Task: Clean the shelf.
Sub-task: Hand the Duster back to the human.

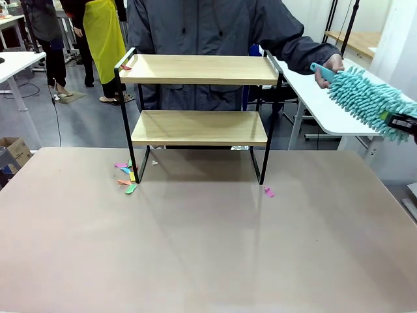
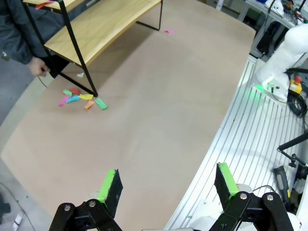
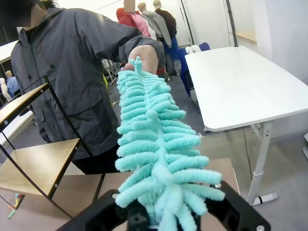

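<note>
Right gripper (image 1: 405, 122) clamped on teal duster (image 1: 365, 98) at far right; person's hand (image 1: 329, 67) on its other end. Left gripper (image 2: 166, 185) wide, holding nothing. Shelf (image 1: 199, 98) far centre, coloured scraps (image 1: 127, 176) by left leg.

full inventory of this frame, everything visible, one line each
shelf: 1, light wood boards on black frame, far middle of table
paper scraps: several, pink, yellow, green, orange, on table by the shelf's left foot; one pink by its right foot; one red on the top board's left end
duster: 1, teal, fluffy, at the right
table: 1, beige, under the shelf
person's hand: 1, holding the duster's far end
left gripper: open, above the table edge
right gripper: shut on the duster
</note>
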Controlling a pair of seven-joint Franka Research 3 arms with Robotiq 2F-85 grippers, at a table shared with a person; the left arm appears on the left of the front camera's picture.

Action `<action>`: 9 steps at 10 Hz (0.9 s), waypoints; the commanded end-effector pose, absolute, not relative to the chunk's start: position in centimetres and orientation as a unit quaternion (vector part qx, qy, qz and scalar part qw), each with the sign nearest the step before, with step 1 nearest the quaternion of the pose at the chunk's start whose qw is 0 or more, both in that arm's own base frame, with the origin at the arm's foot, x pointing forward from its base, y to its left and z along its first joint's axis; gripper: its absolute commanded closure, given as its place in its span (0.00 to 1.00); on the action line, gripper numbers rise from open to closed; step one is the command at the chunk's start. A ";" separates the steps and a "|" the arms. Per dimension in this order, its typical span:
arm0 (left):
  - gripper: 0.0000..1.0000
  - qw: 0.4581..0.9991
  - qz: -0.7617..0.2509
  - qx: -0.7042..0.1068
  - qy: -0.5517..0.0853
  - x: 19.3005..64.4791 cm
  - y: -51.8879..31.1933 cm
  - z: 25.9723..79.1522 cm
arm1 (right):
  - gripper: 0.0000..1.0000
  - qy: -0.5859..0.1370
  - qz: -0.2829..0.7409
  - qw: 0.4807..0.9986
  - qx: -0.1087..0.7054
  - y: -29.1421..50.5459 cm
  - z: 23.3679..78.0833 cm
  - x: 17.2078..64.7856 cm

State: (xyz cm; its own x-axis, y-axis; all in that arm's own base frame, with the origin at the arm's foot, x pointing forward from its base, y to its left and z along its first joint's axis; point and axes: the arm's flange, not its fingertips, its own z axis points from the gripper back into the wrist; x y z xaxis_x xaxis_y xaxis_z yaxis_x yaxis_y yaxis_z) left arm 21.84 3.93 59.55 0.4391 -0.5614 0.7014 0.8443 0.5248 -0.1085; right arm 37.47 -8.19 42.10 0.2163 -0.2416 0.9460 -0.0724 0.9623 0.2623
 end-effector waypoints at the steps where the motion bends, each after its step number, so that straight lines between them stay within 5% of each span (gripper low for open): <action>1: 0.00 0.808 -0.439 -0.237 -0.313 21.8 3.9 59.6 | 0.83 -0.624 -0.059 0.769 0.125 -7.9 42.4 37.3; 3: 0.00 0.808 -0.439 -0.237 -0.313 21.8 3.9 59.6 | 0.83 -0.624 -0.059 0.769 0.125 -7.9 42.4 37.3; 4: 0.00 0.808 -0.439 -0.237 -0.313 21.8 3.9 59.6 | 0.27 -0.623 -0.055 0.770 0.126 -8.2 42.1 37.5; 5: 0.00 0.808 -0.439 -0.237 -0.313 21.8 3.9 59.6 | 0.26 -0.621 -0.058 0.769 0.137 -8.3 42.2 37.5; 6: 0.00 0.808 -0.439 -0.237 -0.313 21.8 3.9 59.6 | 0.00 -0.621 -0.058 0.769 0.141 -8.3 42.1 37.5; 9: 0.00 0.808 -0.439 -0.237 -0.313 21.8 3.9 59.6 | 0.02 -0.612 -0.083 0.754 0.224 -9.7 44.0 36.9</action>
